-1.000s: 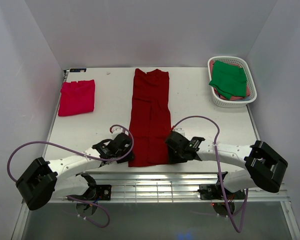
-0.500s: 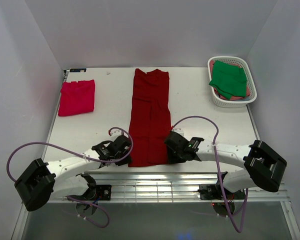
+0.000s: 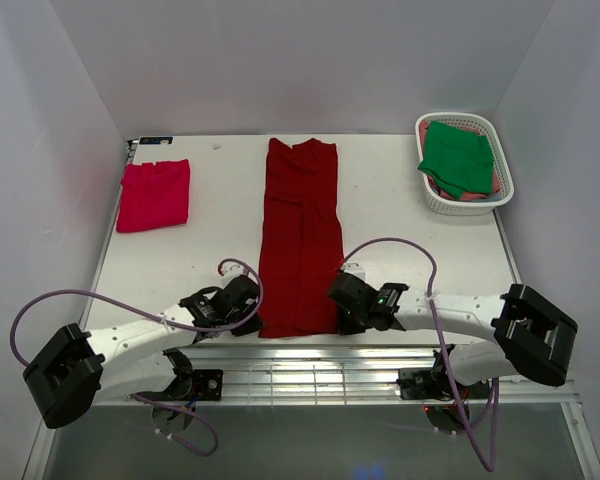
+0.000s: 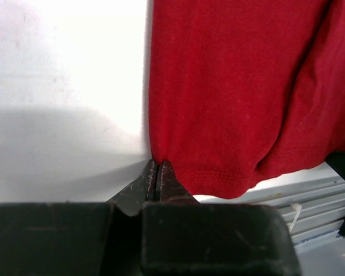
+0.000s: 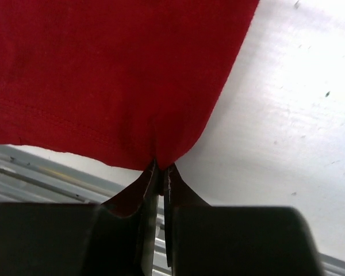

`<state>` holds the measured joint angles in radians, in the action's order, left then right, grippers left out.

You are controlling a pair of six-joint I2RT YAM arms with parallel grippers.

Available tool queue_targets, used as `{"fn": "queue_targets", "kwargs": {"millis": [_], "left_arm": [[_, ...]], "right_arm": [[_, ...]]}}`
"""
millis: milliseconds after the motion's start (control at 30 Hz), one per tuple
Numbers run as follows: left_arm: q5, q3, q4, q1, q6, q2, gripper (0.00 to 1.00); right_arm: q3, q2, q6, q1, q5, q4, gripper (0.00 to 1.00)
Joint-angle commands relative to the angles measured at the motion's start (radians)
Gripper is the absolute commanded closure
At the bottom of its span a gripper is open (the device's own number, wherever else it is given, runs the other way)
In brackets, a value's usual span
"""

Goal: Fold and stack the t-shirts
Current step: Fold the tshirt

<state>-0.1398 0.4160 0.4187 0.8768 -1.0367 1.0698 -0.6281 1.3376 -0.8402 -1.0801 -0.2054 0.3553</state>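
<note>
The dark red shirt (image 3: 300,240) lies flat as a long narrow strip down the middle of the table (image 3: 400,250). Its collar end points toward the back wall, and its hem sits at the near edge, just short of the metal rails (image 3: 310,362). The left gripper (image 3: 252,312) sits at the hem's left corner and the right gripper (image 3: 338,308) at its right corner. In the left wrist view the fingers (image 4: 168,183) are pressed together with the hem corner nipped between their tips. In the right wrist view the fingers (image 5: 175,184) are likewise clamped tight on the other corner.

On both sides of the dark red shirt the tabletop is bare white, with wide room on each flank. Well to its left, toward the back, lies a folded pinkish-red shirt (image 3: 154,194). Well to its right, in the back corner, stands a white slotted basket (image 3: 450,206) with a green shirt (image 3: 458,157) on top. A bit of pink cloth (image 3: 477,196) shows beneath it, too covered to identify. Both wrist views cut off most of the dark red shirt and show only its hem.
</note>
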Motion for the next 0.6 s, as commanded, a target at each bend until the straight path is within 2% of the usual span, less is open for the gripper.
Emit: {"fn": "queue_targets", "kwargs": {"millis": [0, 133, 300, 567], "left_arm": [[0.034, -0.043, 0.164, 0.017, 0.017, -0.042, 1.0], [0.077, -0.029, 0.184, 0.031, 0.006, -0.114, 1.0], [0.068, 0.09, 0.236, 0.037, 0.024, -0.157, 1.0], [-0.021, 0.331, 0.242, 0.037, 0.086, -0.062, 1.0]], "right_arm": [[0.05, -0.015, -0.051, -0.065, 0.017, 0.06, 0.92], [0.045, -0.041, -0.106, -0.127, 0.011, 0.109, 0.92], [-0.03, -0.074, -0.142, -0.162, -0.055, 0.204, 0.92], [-0.264, -0.068, -0.109, -0.155, -0.279, 0.333, 0.92]]}}
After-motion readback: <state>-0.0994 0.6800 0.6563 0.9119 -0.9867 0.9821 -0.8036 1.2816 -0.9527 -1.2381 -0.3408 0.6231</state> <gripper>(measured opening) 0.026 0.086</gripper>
